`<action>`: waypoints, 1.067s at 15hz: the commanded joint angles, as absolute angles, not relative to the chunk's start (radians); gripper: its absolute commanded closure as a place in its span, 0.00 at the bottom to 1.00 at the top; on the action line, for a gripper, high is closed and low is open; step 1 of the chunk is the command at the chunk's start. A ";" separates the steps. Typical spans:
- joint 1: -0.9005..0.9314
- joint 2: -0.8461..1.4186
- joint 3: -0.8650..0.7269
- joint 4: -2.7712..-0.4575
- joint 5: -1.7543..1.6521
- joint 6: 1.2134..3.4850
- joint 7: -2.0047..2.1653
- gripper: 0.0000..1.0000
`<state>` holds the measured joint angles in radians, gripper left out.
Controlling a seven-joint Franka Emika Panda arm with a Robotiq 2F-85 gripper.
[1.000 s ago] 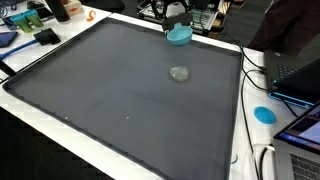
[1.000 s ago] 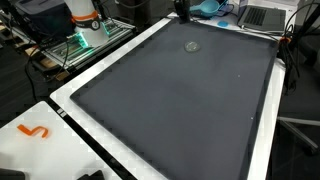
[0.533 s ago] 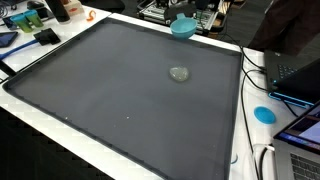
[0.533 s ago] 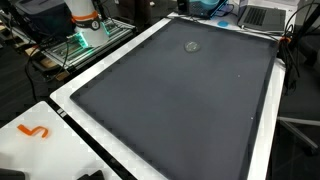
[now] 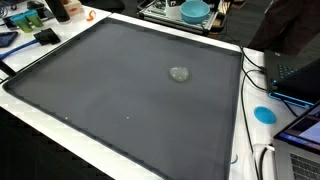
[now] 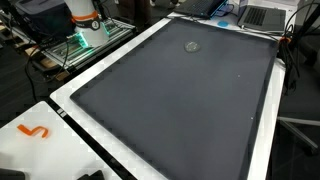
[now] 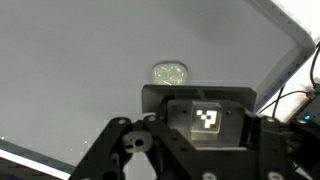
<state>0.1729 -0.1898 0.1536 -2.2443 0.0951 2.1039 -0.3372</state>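
Note:
A teal bowl (image 5: 194,10) hangs in the air at the far edge of the table in an exterior view, above a cluttered rack. My gripper (image 5: 190,2) is almost cut off by the top of that frame and seems to hold the bowl. In the wrist view only the gripper's body (image 7: 205,150), with a black-and-white marker block, shows; the bowl is hidden there. A small clear round object (image 5: 179,74) lies on the big dark mat (image 5: 100,90), well clear of the bowl. It also shows in an exterior view (image 6: 193,45) and in the wrist view (image 7: 170,72).
The dark mat (image 6: 180,110) covers most of the white table. A blue disc (image 5: 264,114), a laptop (image 5: 300,75) and cables (image 5: 265,160) lie along one side. An orange squiggle (image 6: 34,131) lies on a white corner. Equipment (image 6: 85,20) stands beyond the table.
The teal bowl has risen from the mat's far edge and moved up and to the right, past the table edge. The clear object has not moved.

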 commanded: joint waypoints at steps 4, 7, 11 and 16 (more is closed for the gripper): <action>0.196 -0.177 0.187 -2.113 -0.032 1.928 -0.308 0.69; 0.201 -0.173 0.196 -2.078 -0.060 1.885 -0.307 0.69; 0.205 -0.167 0.205 -2.040 -0.089 1.845 -0.303 0.69; 0.205 -0.174 0.196 -2.053 -0.064 1.874 -0.329 0.44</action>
<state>0.1975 -0.1747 0.2028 -2.0555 -0.0621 1.8760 -0.3309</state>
